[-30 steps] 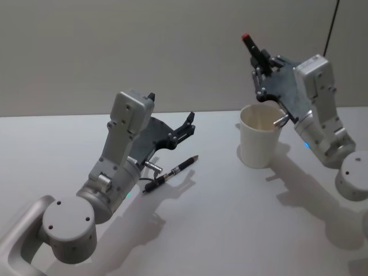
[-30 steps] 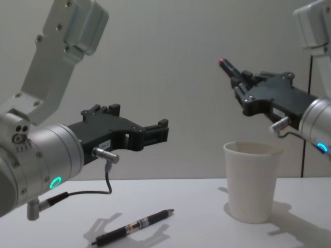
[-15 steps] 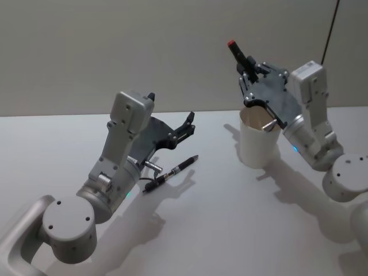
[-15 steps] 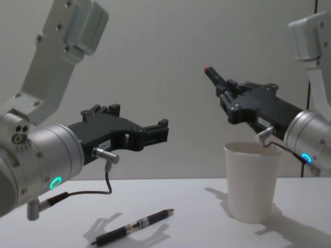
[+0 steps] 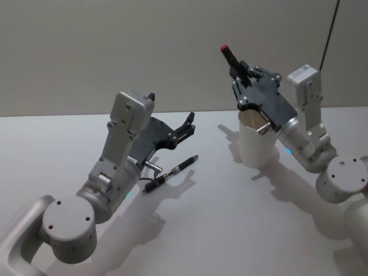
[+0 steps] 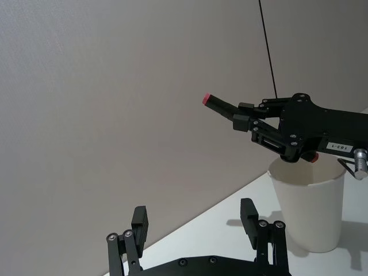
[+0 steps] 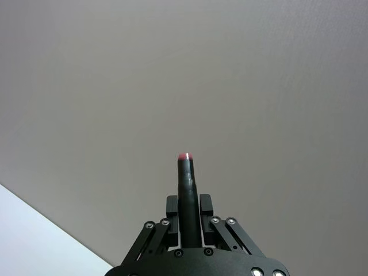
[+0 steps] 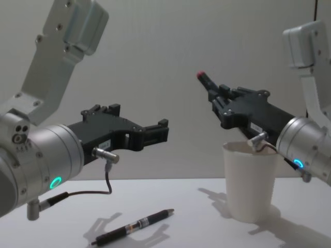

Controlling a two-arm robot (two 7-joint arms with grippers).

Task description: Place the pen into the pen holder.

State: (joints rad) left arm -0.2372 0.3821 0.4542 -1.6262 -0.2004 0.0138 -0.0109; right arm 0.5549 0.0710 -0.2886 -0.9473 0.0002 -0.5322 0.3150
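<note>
A black pen with a red end [image 5: 231, 58] [image 8: 205, 79] [image 7: 188, 190] sticks up and back out of my right gripper [image 5: 240, 70] [image 8: 217, 93], which is shut on it just above the rim of the pen holder [image 5: 256, 144] [image 8: 251, 186], a white paper cup standing upright on the table. A second black pen [image 5: 172, 171] [image 8: 134, 226] lies flat on the table to the left. My left gripper [image 5: 190, 123] [image 8: 163, 132] [image 6: 194, 214] hangs open above that pen, with nothing between its fingers.
The white table [image 5: 230, 218] runs back to a plain grey wall. A thin black cable [image 5: 329, 29] hangs at the far right behind the right arm. Open tabletop lies between the lying pen and the cup.
My right gripper has carried the red-ended pen leftward and slightly down, from behind and right of the cup to over its rim. The left arm and the lying pen have not moved.
</note>
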